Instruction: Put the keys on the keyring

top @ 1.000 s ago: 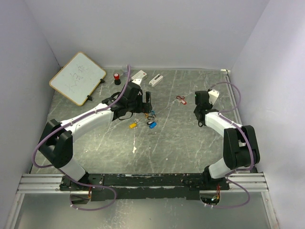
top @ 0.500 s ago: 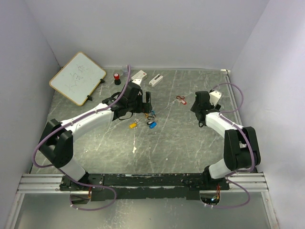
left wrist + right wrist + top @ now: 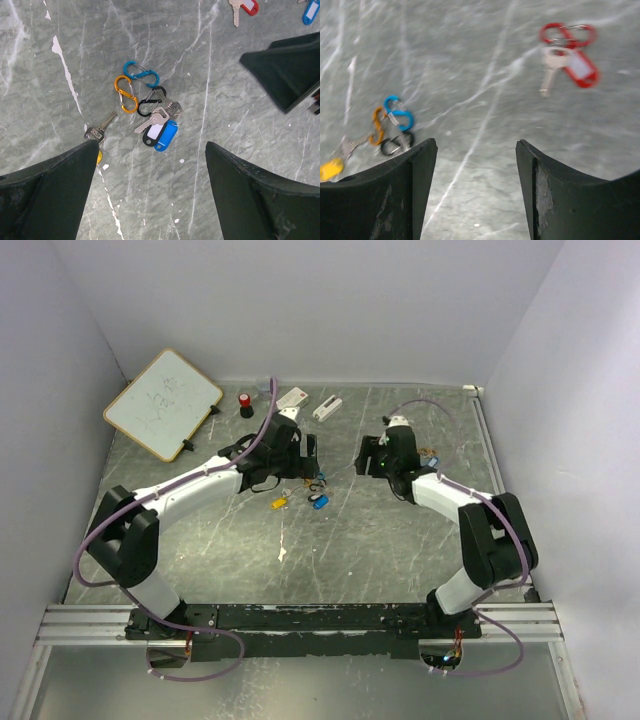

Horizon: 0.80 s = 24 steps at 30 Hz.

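Left gripper [image 3: 151, 150] hangs wide open over the blue-tagged key [image 3: 165, 136], which lies on the worktop [image 3: 50, 100] touching the black clip [image 3: 151, 100]. Right gripper [image 3: 476, 145], spread and empty, hovers short of the red-tagged key [image 3: 572, 65]. It looks best to centre over that tag and pinch the plastic, leaving the ring free.

Walls [image 3: 300, 310]: I see plain pale lavender panels on three sides.
Tabletop [image 3: 350, 550]: grey, marbled, streaked with white scratches.
Near edge: an aluminium rail [image 3: 80, 625] runs across.
Light: even and soft.
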Each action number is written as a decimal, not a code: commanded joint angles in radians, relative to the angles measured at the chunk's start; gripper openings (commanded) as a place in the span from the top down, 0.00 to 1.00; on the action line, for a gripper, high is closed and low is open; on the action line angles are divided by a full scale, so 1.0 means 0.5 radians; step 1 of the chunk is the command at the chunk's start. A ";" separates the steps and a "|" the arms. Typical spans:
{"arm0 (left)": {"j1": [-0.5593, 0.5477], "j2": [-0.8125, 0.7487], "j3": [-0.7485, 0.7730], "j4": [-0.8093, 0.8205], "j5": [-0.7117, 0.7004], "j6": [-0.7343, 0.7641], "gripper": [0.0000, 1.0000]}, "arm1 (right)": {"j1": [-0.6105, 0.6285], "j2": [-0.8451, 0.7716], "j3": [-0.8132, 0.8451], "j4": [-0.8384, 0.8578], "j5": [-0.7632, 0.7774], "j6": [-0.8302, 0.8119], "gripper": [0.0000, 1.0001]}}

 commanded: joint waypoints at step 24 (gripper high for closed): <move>0.081 0.164 -0.345 0.058 -0.131 -0.155 0.17 | 0.320 0.188 0.099 0.117 -0.466 -0.214 0.36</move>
